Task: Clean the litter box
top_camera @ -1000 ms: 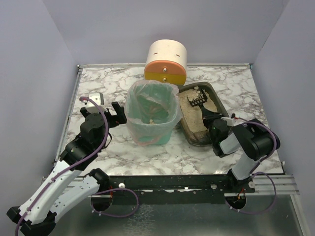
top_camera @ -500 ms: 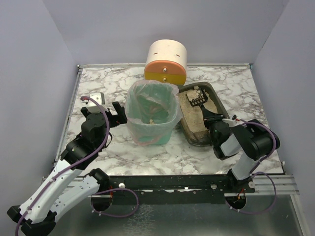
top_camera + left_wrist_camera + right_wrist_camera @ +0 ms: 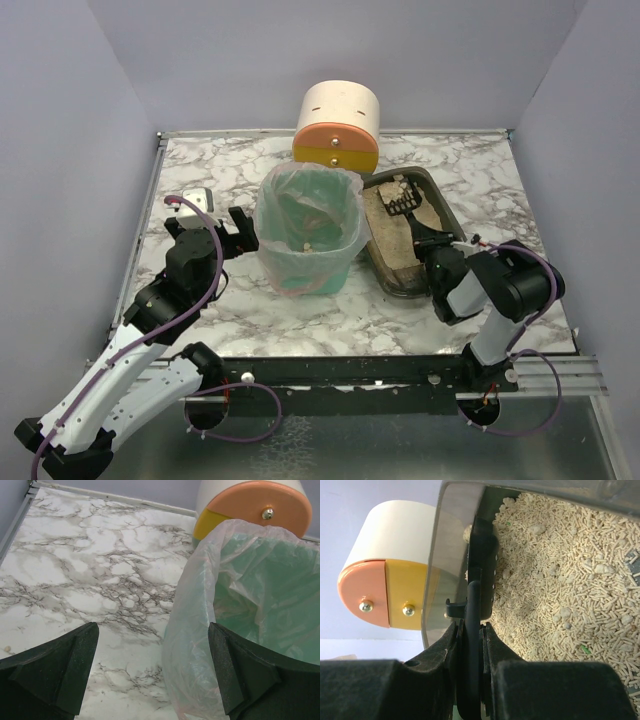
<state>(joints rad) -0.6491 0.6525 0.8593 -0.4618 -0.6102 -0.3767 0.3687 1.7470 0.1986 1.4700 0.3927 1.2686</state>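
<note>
The dark grey litter box with beige pellet litter sits right of the green bin. In the right wrist view its wall stands left of the litter. My right gripper is shut on the handle of a black slotted scoop, whose head rests in the litter at the box's far end. The scoop runs up from my right gripper. My left gripper is open and empty beside the bin's left side; its fingers are both left of the bag.
A cream, orange and yellow cylinder lies behind the bin and box, and shows in both wrist views. Walls enclose the table on three sides.
My right gripper and the scoop have hardly moved. My left gripper has stayed still.
</note>
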